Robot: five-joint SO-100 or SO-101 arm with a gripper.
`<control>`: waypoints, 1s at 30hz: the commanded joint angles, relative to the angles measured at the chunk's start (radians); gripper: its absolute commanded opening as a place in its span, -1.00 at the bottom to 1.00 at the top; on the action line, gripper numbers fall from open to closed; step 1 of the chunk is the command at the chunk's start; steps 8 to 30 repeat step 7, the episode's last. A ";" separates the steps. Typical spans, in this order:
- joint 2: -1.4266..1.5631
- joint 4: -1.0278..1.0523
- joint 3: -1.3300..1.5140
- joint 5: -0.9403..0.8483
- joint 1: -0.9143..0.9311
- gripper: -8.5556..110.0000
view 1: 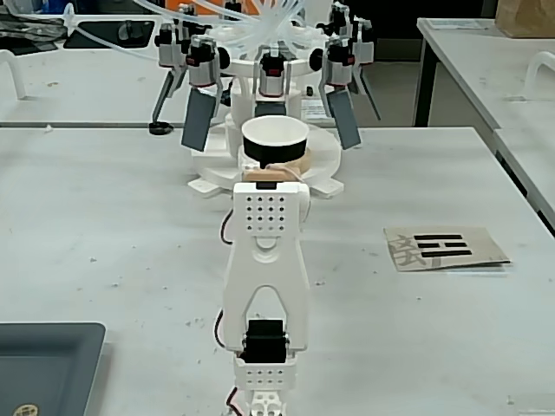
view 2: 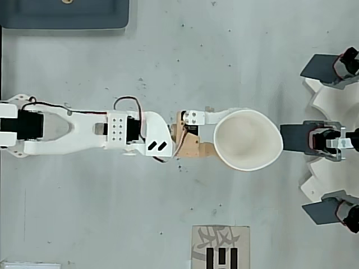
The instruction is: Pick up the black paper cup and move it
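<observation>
Now we see our jaws (view 2: pixel 242 141) squeezed shut on the black paper cup (view 2: pixel 247 139), bending its white rim out of round. We hold the cup above the tabletop (view 2: pixel 179 56), near a white stand (view 1: pixel 321 165) with dark paddles.

White plastic arm (view 2: pixel 84 131), black servos, red-black cables, perforated plate (dot grid), tan tool (view 2: pixel 193 143) part.
</observation>
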 commanded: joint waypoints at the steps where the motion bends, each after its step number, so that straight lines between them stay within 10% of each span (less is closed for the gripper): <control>1: 0.018 0.002 -0.069 0.005 -0.008 -0.81; 30: 0.021 0.002 -0.069 0.003 -0.008 -0.82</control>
